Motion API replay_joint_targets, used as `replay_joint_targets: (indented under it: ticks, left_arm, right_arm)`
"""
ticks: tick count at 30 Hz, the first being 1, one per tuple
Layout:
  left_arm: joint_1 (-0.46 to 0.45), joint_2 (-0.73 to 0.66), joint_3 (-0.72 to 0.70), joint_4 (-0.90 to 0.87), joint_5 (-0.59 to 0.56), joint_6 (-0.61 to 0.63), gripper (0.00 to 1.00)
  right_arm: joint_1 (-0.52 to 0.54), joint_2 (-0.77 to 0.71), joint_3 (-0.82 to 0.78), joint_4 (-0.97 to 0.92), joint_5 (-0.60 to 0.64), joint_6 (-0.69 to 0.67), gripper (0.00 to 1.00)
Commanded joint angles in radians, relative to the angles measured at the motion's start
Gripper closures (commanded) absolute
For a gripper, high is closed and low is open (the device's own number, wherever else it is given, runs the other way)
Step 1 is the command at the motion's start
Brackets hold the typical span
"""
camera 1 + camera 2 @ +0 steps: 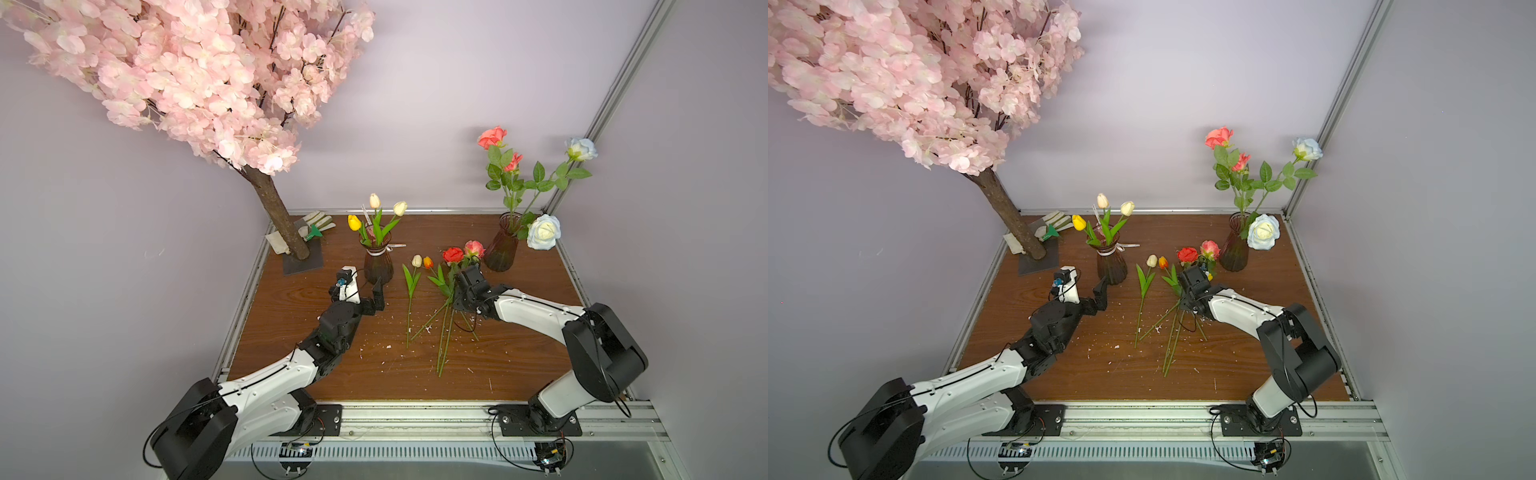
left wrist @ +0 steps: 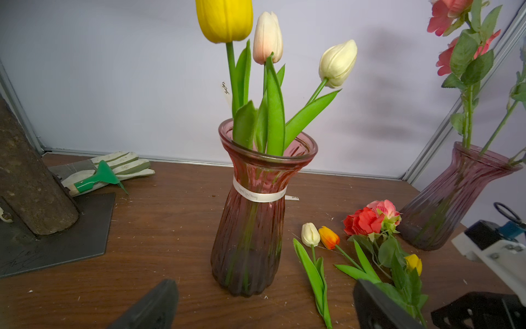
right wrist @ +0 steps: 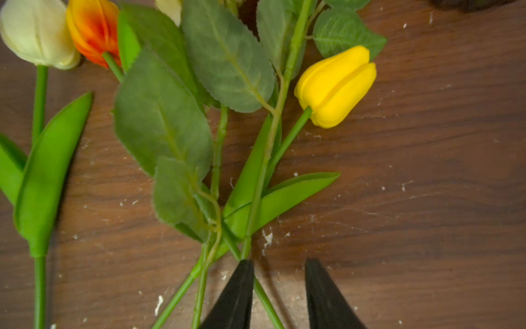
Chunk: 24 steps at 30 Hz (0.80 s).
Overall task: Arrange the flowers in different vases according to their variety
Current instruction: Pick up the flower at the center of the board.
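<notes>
Flowers (image 1: 453, 254) lie tangled on the surface (image 1: 291, 332) between the vases (image 1: 378, 266). Your right tool (image 3: 279, 262) stands part-open, holding nothing, over crossed tulip and rose stems (image 3: 217, 159); left tool (image 2: 264, 284) gapes empty. Clamp there and you may lift both varieties.

Bare tabletop (image 1: 374, 374) in front: open passage. Loose flowers (image 1: 453, 254) litter the middle, flanked by ribboned vase (image 1: 378, 268) and rose vase (image 1: 500, 251).

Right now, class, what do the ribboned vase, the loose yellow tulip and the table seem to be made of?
Ribboned vase: likely tinted glass, glossy and ribbed; stems show through it. Loose yellow tulip: probably moulded rubbery plastic, matte, with uniform seamed petals. Table: wood or wood-look laminate, satin brown grain; which, cannot tell.
</notes>
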Motion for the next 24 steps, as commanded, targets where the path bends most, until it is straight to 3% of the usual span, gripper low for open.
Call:
replay_joint_targets:
  ticks: [1, 13, 21, 24]
  left_arm:
    - [0.0, -0.017, 0.022, -0.01, -0.009, -0.002, 0.01]
    - [0.0, -0.03, 0.02, -0.01, -0.005, 0.001, 0.01]
    - [0.0, -0.033, 0.02, -0.011, -0.005, 0.004, 0.01]
    - [0.0, -0.034, 0.018, -0.01, -0.004, 0.004, 0.01]
  right_arm:
    - [-0.013, 0.021, 0.055, 0.013, -0.032, 0.018, 0.64]
    - [-0.053, 0.11, 0.09, 0.049, -0.075, 0.012, 0.66]
    - [-0.058, 0.143, 0.126, 0.037, -0.078, 0.002, 0.88]
    - [-0.057, 0.131, 0.132, 0.032, -0.078, -0.001, 0.92]
